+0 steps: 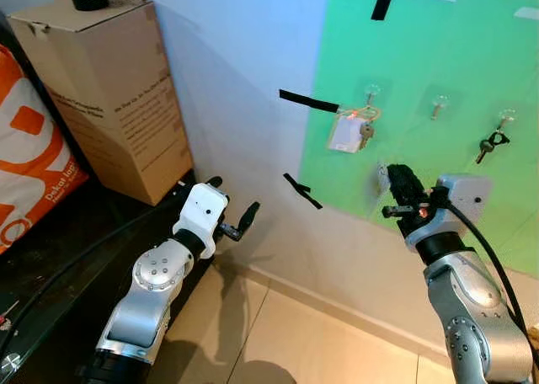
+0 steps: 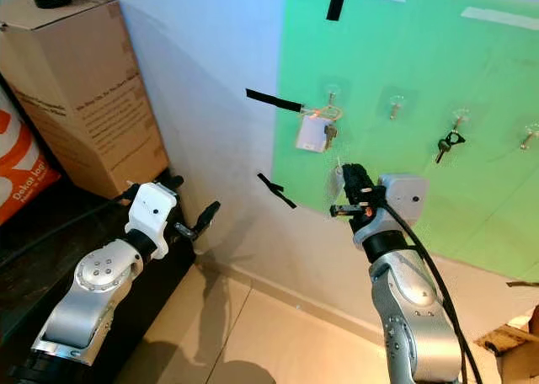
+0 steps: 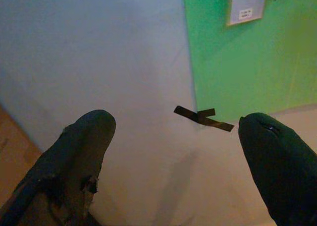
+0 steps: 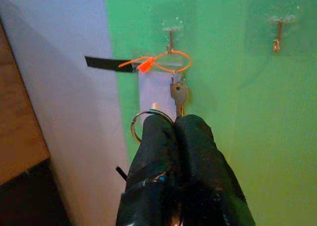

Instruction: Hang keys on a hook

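Green wall panel with hooks, right gripper pinching key ring

A corner of a home used for storage: a plain pale wall meets a tiled floor with a skirting strip, and a tall cardboard box stands beside an orange printed bag. A green sheet taped to the wall carries clear stick-on hooks.

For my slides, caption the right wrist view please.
Right gripper shut on a key ring, just below a tagged key hanging on a hook.
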### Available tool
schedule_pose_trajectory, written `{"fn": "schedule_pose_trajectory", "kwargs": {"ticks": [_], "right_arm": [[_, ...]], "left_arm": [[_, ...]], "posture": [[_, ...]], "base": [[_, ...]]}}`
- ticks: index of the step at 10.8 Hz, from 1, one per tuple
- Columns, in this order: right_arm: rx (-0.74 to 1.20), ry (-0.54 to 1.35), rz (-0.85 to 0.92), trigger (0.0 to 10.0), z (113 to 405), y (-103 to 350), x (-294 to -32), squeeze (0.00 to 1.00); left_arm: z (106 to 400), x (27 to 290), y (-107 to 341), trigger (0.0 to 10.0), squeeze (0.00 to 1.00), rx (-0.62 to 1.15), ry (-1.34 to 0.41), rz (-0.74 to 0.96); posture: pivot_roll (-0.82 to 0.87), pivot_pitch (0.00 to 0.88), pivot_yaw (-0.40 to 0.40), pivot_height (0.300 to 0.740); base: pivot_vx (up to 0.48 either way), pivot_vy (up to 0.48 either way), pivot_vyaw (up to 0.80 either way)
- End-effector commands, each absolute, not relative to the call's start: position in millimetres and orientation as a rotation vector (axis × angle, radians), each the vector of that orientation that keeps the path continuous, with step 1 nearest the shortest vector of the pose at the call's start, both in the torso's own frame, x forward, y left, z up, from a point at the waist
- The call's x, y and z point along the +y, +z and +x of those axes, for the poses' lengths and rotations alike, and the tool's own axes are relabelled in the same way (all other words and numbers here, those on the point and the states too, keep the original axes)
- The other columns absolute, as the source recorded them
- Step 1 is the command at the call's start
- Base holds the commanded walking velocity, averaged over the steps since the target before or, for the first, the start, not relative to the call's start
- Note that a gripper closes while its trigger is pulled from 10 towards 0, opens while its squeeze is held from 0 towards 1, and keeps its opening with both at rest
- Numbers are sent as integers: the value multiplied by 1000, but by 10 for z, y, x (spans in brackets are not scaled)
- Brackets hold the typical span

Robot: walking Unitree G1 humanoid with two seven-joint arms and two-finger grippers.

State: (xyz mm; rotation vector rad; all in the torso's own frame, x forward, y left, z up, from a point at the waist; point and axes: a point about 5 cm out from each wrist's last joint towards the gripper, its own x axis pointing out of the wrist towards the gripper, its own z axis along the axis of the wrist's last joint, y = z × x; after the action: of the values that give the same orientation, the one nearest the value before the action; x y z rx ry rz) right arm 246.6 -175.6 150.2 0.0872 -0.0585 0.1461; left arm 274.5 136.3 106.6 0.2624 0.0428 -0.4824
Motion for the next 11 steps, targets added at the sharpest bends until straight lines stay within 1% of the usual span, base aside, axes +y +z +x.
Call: {"fn": "schedule_pose_trajectory", "kwargs": {"ticks": [1,3,7,11], "right_arm": [[-93,160,69,10000,2477,1596,-1735,0],[-91,116,84,10000,2498,1606,-1785,0],[-95,86,76,10000,2518,1618,-1833,0],[-113,105,50,10000,2549,1688,-1831,0]], "left_arm": [[2761,1334,1113,10000,0,26,-486,272],[2774,1324,1131,10000,0,22,-480,269],[2817,1327,1173,10000,0,12,-470,268],[2839,1313,1194,10000,0,7,-472,262]], "posture": [[-121,0,-6,740],[-122,0,-10,740],[-124,0,-7,740],[-126,0,-5,740]], "base": [[0,0,0],[0,-270,619],[0,-291,0],[0,-297,0]]}}
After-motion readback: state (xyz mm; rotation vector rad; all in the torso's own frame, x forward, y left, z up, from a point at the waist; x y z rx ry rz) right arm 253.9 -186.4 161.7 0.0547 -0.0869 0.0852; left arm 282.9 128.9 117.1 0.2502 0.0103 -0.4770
